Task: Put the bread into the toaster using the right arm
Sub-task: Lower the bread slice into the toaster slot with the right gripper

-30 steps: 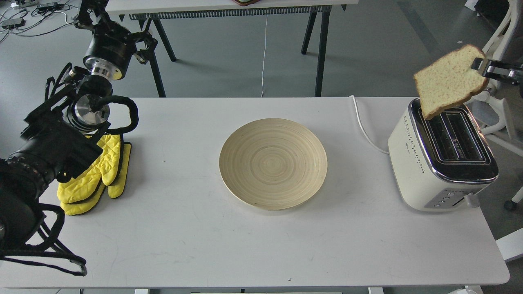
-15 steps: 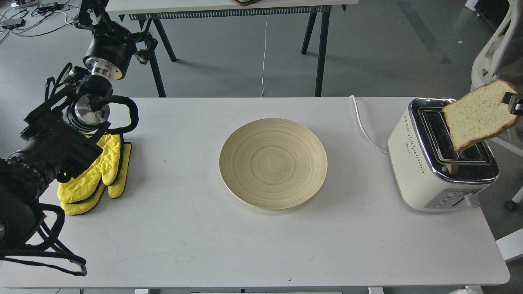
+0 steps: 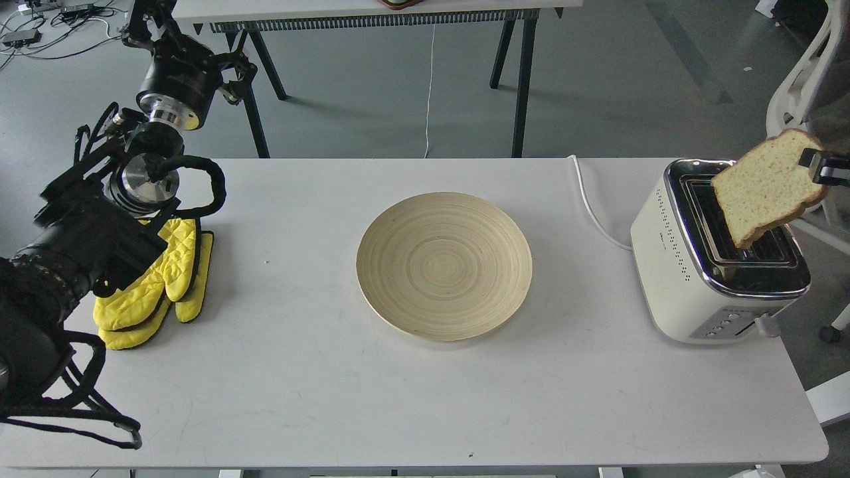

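The bread [image 3: 765, 187] is a pale speckled slice with a brown crust, held tilted in the air over the toaster's right-hand slot, its lower corner just above the slot. My right gripper [image 3: 815, 166] comes in from the right edge and is shut on the slice's upper right crust; most of the arm is out of view. The cream-white toaster [image 3: 690, 265] with chrome top stands at the table's right end. My left gripper [image 3: 147, 16] is raised at the far left, above the table's back edge; its fingers cannot be told apart.
A round bamboo plate [image 3: 443, 265] sits mid-table. Yellow oven mitts [image 3: 156, 285] lie at the left under my left arm. The toaster's white cord [image 3: 591, 212] runs off the back edge. A white chair [image 3: 803, 86] stands beside the toaster.
The bread swung right and down from above the toaster's back to its right slot, then rose slightly and shifted a little left in the last half second. The left arm has not moved.
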Available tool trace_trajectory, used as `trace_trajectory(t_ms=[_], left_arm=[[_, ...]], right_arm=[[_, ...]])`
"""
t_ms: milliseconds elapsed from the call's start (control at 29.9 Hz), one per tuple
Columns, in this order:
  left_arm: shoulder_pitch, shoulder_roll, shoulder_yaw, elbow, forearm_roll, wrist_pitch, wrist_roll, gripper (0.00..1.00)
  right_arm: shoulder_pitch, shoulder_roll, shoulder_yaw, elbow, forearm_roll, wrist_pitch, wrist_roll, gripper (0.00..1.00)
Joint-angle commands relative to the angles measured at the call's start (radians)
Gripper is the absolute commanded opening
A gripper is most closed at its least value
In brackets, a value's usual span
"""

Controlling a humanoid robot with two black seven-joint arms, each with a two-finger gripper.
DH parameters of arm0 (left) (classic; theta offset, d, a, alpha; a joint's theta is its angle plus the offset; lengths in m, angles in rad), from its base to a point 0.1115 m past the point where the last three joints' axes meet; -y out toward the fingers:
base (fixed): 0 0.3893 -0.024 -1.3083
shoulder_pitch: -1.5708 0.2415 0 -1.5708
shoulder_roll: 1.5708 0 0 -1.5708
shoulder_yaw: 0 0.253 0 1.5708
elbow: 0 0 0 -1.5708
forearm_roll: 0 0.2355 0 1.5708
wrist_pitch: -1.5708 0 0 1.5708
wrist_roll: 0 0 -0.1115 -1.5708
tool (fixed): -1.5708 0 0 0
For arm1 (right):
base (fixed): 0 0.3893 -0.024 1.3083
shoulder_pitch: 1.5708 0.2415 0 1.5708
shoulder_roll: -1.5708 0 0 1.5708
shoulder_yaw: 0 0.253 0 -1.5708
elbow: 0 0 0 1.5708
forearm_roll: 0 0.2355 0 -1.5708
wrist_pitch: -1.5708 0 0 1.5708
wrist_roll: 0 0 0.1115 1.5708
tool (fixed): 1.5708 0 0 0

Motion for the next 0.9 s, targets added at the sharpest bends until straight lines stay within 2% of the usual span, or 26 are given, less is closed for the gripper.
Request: trace_trajectory(t_ms=[0, 870], left_arm=[[0.000, 0.000, 0.000, 0.000, 0.000, 0.000, 0.000, 1.00], [0.000, 0.000, -0.002, -0.001, 0.000, 0.000, 0.000, 1.00]], right_arm=[[-0.001, 0.001, -0.004, 0.001, 0.005, -0.001, 0.000, 0.01], [-0.006, 0.001, 0.002, 0.015, 0.010, 0.001, 0.000, 0.01]])
